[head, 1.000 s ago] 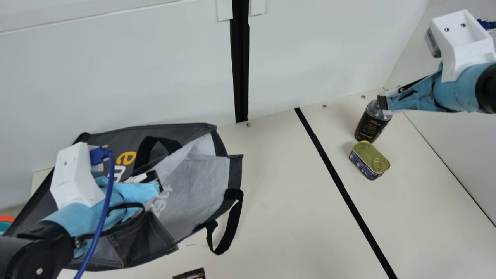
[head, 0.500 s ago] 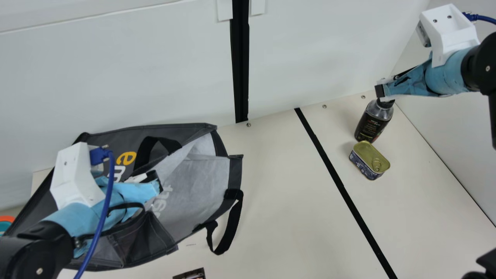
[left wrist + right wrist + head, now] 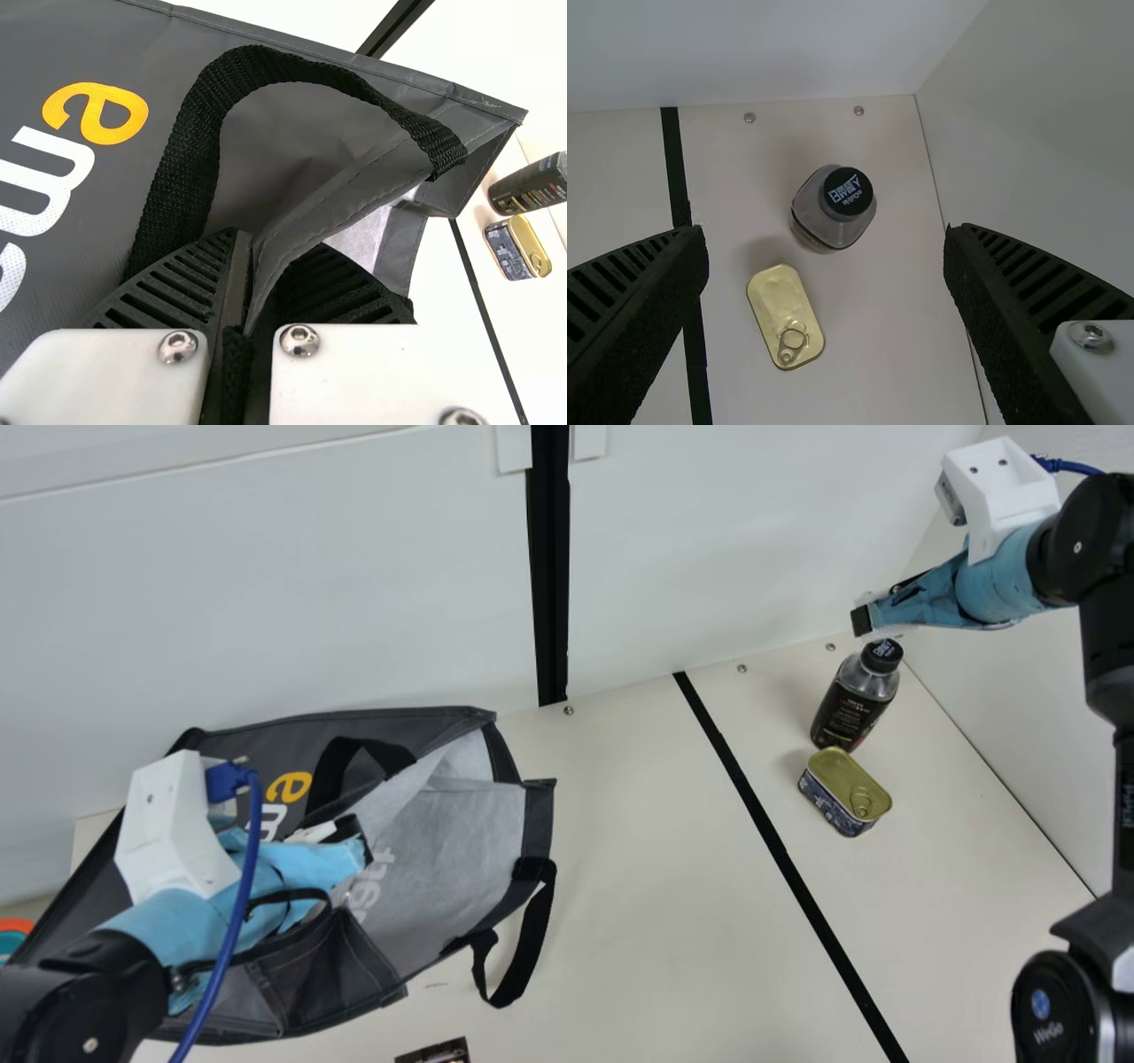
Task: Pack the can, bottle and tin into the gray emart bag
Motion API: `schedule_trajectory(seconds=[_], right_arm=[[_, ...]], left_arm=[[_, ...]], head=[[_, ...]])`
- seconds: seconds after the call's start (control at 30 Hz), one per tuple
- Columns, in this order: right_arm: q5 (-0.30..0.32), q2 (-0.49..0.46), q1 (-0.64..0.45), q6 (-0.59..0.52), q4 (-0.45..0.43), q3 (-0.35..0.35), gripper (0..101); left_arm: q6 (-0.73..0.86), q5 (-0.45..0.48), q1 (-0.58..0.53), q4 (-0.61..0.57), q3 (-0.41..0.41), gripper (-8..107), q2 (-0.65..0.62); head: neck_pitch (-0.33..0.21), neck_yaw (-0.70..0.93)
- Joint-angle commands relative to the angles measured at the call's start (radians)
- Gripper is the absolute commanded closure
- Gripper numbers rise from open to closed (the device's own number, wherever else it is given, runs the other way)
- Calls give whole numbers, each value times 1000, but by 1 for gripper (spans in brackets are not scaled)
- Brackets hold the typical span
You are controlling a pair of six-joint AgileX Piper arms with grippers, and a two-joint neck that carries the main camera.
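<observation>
The bottle [image 3: 852, 706] stands up on the right part of the cream table [image 3: 656, 850], near the back wall [image 3: 726, 549]. Its long way goes straight up from the table, and its black cap is on top. The tin [image 3: 844, 791] lies flat just beside it, on the near side. Its gold lid, with a pull ring [image 3: 792, 342], looks up. The tin's long way runs at a slant, from one end close by the bottle to the ring end, which points away from the bottle and toward the near side. The gray emart bag [image 3: 257, 744] is on the left part, across the black line [image 3: 769, 833] from the bottle and tin. It lies with its wide mouth facing right, so its pale inside shows, and one black strap [image 3: 535, 934] loops down onto the table. The left gripper [image 3: 356, 840] is at the bag's mouth, its two fingers squeezed together on a fold of the cloth. The right gripper [image 3: 864, 621] is up over the bottle, well above the cap, with its fingers spread wide and nothing held between them.
</observation>
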Motion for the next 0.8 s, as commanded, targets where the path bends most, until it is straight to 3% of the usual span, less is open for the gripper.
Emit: schedule_trajectory(seconds=[0.0, 0.37, 0.77], right_arm=[[6, 23, -3, 0, 4, -20, 10], [22, 141, -19, -1, 10, -112, 10], [22, 227, -36, 6, 37, -141, 10]], left_arm=[[0, 0, 0, 0, 0, 89, 0], [0, 0, 0, 0, 0, 89, 0], [0, 0, 0, 0, 0, 89, 0]], head=[[-23, -1], [-23, -1], [-23, -1]])
